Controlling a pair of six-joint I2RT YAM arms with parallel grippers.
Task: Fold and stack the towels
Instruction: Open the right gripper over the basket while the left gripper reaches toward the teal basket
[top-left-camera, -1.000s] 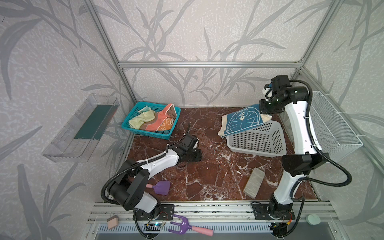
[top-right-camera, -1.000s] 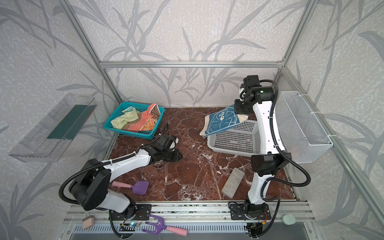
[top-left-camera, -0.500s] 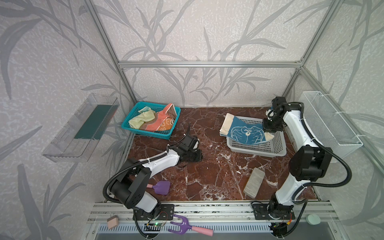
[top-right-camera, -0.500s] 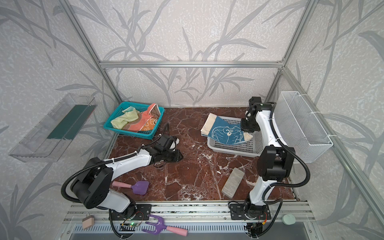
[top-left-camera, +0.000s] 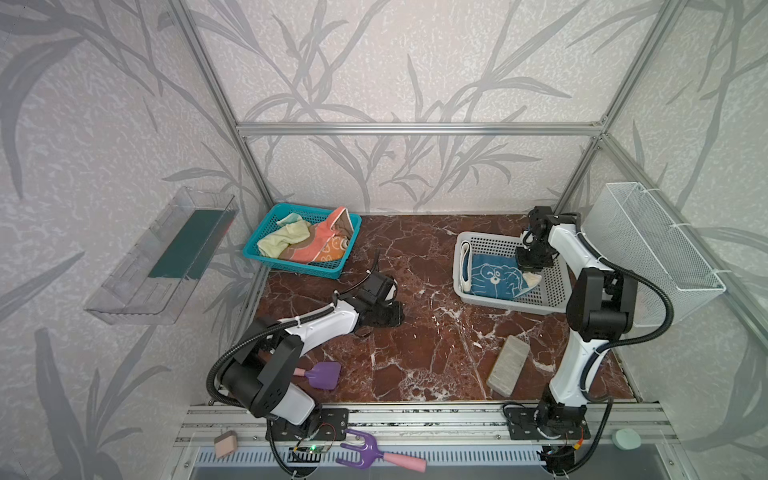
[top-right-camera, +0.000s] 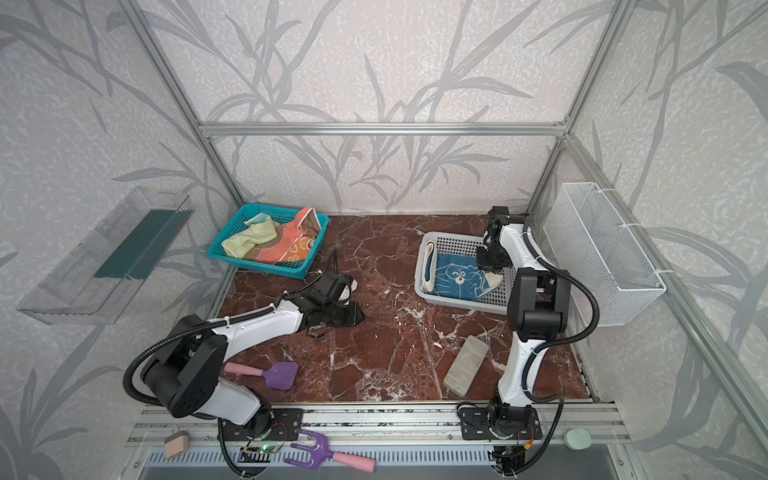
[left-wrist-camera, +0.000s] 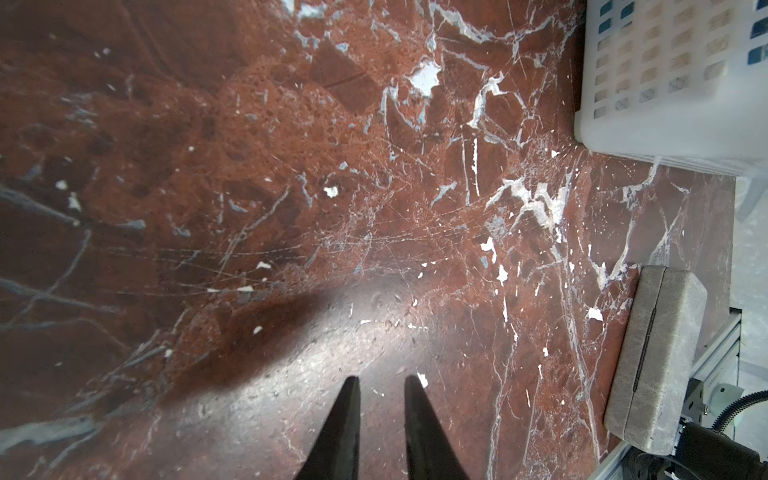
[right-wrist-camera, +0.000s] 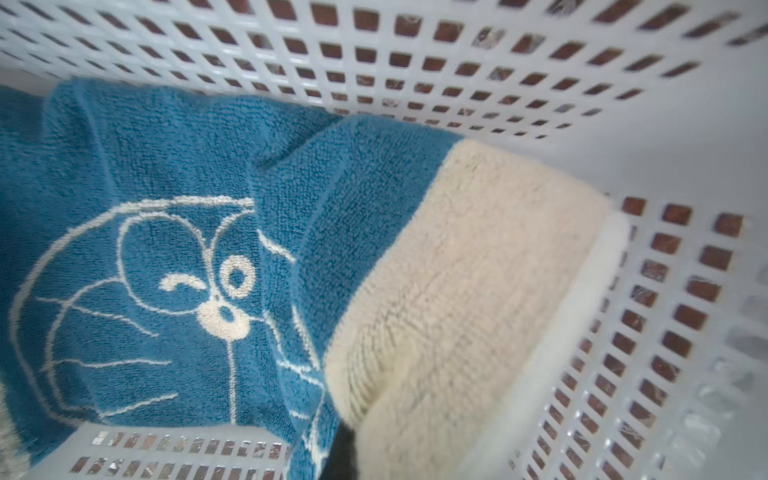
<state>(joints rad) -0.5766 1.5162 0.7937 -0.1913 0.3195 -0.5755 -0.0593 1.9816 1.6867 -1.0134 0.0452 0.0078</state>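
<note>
Your right gripper (top-left-camera: 529, 271) clenches the fluffy cream border of the blue terry cat towel (top-left-camera: 494, 280), rumpled inside the white perforated basket (top-left-camera: 498, 301) right of centre in both top views. Your left gripper (left-wrist-camera: 382, 379) hovers over veined red marble (left-wrist-camera: 249, 166), its tapered black fingers (left-wrist-camera: 349, 424) narrowly parted, empty. A salmon towel (top-left-camera: 324, 249) fills the teal basket (top-left-camera: 291, 266) at left.

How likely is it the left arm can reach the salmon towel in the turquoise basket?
Probably yes. Its fingers are empty, though pointing away, the turquoise basket sits close by across bare marble, and the salmon towel lies mostly uncovered.
</note>
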